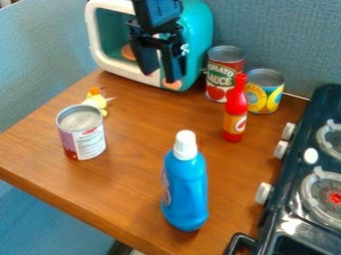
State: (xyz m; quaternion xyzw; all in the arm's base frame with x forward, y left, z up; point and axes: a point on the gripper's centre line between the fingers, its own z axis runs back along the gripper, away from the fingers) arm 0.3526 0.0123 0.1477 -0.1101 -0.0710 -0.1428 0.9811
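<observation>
Hung with black gripper (pixel 160 74) empty, 2 fingers spread, in front of the teal toy microwave (pixel 198 30) near the wooden table's (pixel 136 174) back, beside the tomato sauce can (pixel 223 74). Held 0 things; had apparently completed no handling.

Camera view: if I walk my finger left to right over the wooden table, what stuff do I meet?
Purple-and-white can, white-capped blue bottle, red sauce bottle, yellow-and-blue can.

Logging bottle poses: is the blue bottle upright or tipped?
Upright: the blue bottle stands on the wooden counter, its white cap on top.
</observation>
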